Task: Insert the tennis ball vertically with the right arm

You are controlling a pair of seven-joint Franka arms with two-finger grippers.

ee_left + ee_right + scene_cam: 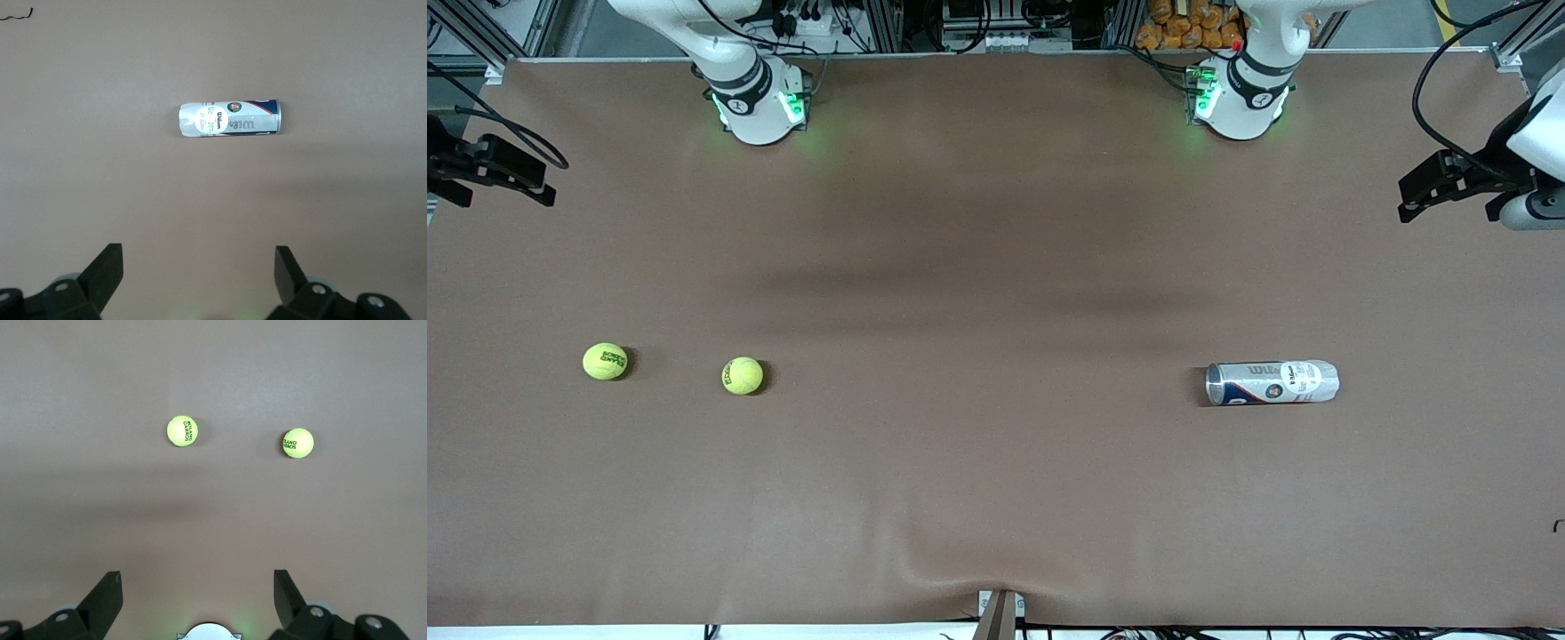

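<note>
We see two tennis balls (605, 361) (743, 375) on the table (996, 498) | can (1272, 382) lying down | our left gripper (199, 267) wide open, up high | our right gripper (197, 587) wide open, up high

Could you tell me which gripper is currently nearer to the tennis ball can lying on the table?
Left. The left gripper hangs open above the can's end of the table; the right gripper, also open, is over the other end.

- Two balls (605, 361) (743, 375) lay side by side toward my right arm's end of the table.
- The can (1272, 382) lay on its side toward my left arm's end, well apart from them.
</note>
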